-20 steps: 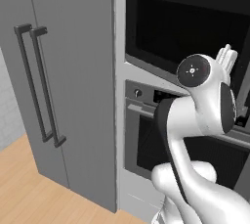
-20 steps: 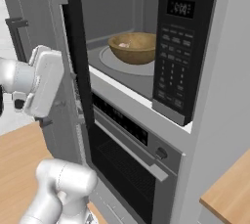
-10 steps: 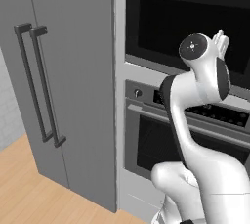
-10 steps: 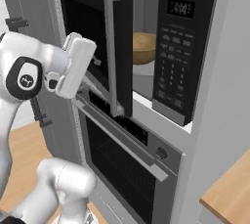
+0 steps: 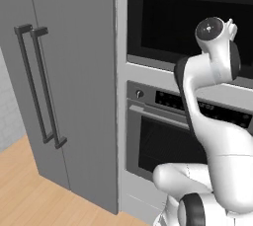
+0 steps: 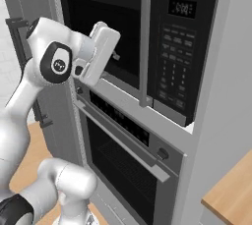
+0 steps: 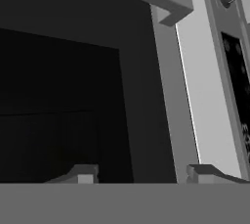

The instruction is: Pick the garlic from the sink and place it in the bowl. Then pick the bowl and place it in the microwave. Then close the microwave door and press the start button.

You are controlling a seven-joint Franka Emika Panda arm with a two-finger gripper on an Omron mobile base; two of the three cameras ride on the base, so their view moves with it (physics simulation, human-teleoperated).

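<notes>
The microwave door has swung shut, directly before the empty, parted tool.

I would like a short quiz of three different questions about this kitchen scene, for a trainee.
1. True or false: the microwave door appears shut.
2. What does the hand sit against? A) the microwave door B) the refrigerator C) the oven
3. Fill in: the keypad lies to the ____ of the door's vertical handle in the right base view.

Key: 1 true; 2 A; 3 right.
</notes>
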